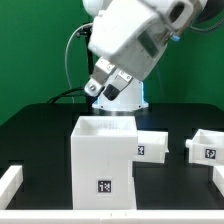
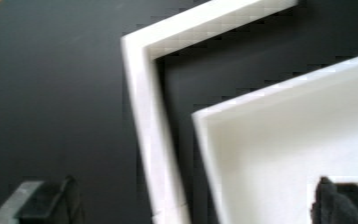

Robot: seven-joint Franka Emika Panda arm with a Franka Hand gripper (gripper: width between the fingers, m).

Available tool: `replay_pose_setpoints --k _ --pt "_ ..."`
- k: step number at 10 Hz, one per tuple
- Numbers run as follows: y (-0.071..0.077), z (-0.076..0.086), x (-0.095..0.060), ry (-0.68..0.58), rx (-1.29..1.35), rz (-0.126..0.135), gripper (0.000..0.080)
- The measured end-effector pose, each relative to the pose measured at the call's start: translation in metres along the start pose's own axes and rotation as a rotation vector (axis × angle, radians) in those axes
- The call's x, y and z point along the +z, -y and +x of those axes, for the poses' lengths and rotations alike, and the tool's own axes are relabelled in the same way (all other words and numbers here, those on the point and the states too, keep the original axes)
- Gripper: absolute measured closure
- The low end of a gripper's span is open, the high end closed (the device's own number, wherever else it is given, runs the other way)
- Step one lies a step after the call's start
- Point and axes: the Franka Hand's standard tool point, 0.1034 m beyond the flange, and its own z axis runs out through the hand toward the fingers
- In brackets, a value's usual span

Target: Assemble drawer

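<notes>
The drawer's large white hollow casing (image 1: 103,160) stands at the front middle of the black table, a square tag on its near face. One low tray box (image 1: 153,145) sits just behind it toward the exterior view's right, and another tray box (image 1: 207,147) lies farther right. My gripper (image 1: 106,82) hangs tilted above the casing's back edge, open and holding nothing. In the wrist view, the gripper (image 2: 194,202) has its dark fingertips (image 2: 43,200) wide apart, with a thin white rim (image 2: 147,120) and a broad white panel (image 2: 300,150) lying between them.
A long thin white bar (image 1: 10,184) lies at the front on the exterior view's left, and another white edge (image 1: 218,190) shows at the front right. The arm's base (image 1: 122,100) stands behind the casing, in front of a green backdrop.
</notes>
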Motion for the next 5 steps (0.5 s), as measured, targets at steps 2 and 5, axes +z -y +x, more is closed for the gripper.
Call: replay_pose_setpoints --k 2,5 --pt "0.013 -0.008 0.004 0.065 0.085 0.15 0.0151" --pt "0.02 -0.015 0.001 0.16 0.119 0.263 0.0151"
